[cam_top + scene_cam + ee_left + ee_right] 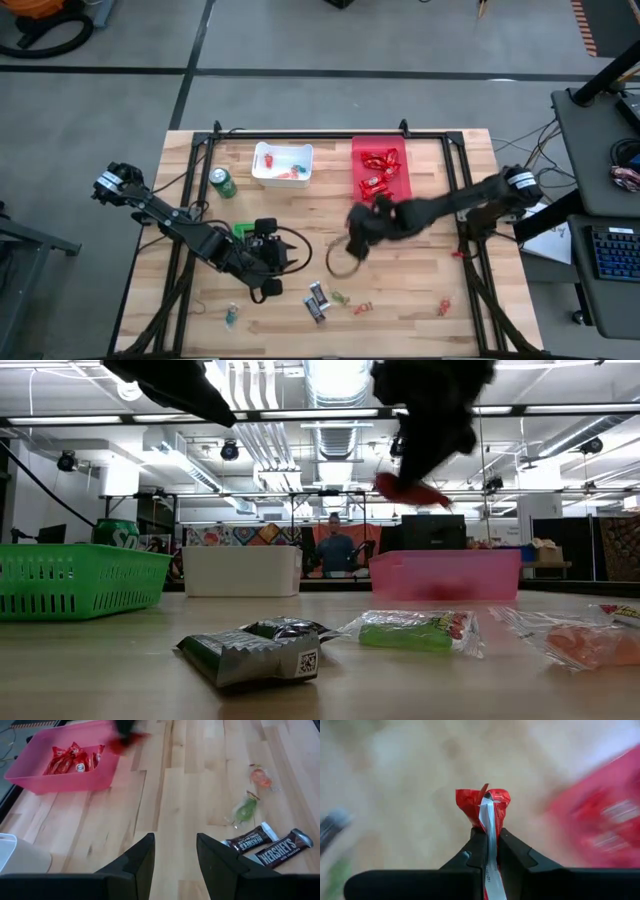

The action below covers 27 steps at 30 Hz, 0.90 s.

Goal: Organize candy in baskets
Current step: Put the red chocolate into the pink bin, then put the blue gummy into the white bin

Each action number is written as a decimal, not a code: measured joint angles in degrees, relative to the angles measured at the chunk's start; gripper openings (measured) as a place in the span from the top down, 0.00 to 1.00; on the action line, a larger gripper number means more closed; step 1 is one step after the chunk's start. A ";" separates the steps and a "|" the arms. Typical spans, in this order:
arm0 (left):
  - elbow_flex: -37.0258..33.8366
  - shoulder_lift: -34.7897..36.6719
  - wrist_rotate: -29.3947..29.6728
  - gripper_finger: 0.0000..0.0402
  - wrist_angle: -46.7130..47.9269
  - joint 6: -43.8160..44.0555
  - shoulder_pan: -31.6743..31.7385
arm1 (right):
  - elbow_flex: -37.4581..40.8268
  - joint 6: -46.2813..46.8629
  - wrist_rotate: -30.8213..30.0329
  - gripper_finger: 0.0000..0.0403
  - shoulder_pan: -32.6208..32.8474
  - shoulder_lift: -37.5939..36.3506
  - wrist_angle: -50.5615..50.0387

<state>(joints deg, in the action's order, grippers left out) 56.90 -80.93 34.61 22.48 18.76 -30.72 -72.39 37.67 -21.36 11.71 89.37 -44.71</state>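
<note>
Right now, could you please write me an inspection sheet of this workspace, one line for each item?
Surface: wooden table, bare at centre.
Job's things: red basket holds red bars; white basket; green basket; Hershey's bars and green candy loose on the table.
Clutter: green drink can.
Claws: right claw shut on red-wrapped candy near the red basket; left claw open, empty.
Cables: black cables on the table.
Surroundings: a person far behind.
</note>
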 joint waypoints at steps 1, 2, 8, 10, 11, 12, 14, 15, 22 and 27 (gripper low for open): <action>0.00 0.00 0.00 0.68 0.00 0.01 0.00 | -1.38 -2.50 -2.46 0.93 -1.58 -0.27 -1.41; 0.03 0.00 -0.01 0.68 0.00 0.05 0.00 | -2.82 -5.16 -4.88 0.93 -3.32 -0.41 -2.80; 0.07 0.00 -1.71 0.68 -0.02 2.52 0.00 | -6.92 -28.39 -17.42 0.93 -15.93 -0.54 -3.92; 0.07 0.00 -2.58 0.68 0.06 4.02 -0.02 | -6.55 -35.61 -17.22 0.93 -20.52 -0.25 -2.38; 0.07 0.00 -2.66 0.68 0.12 4.76 -0.06 | -6.37 -37.83 -16.18 0.93 -22.92 -0.08 -1.85; 0.07 0.00 -2.67 0.68 0.20 5.41 -0.17 | -6.21 -39.33 -13.81 0.93 -25.42 0.13 -1.86; 0.07 0.00 -2.67 0.68 0.22 6.23 -0.39 | -6.03 -40.88 -7.30 0.93 -30.39 0.66 -1.69; 0.07 0.00 -2.69 0.68 0.29 6.37 -0.55 | -5.81 -41.36 -4.17 0.93 -32.69 0.96 -1.28; 0.07 0.00 -2.71 0.68 0.39 7.25 -0.70 | -4.35 -42.11 2.51 0.80 -42.14 3.59 -0.94; 0.07 0.00 -4.45 0.68 1.27 8.85 -0.74 | -4.20 -40.25 3.36 0.66 -42.80 4.18 -0.80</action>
<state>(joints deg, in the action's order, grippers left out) 56.97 -80.93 30.16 23.75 27.61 -31.46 -76.60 -2.58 -18.00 -31.09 93.56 -45.51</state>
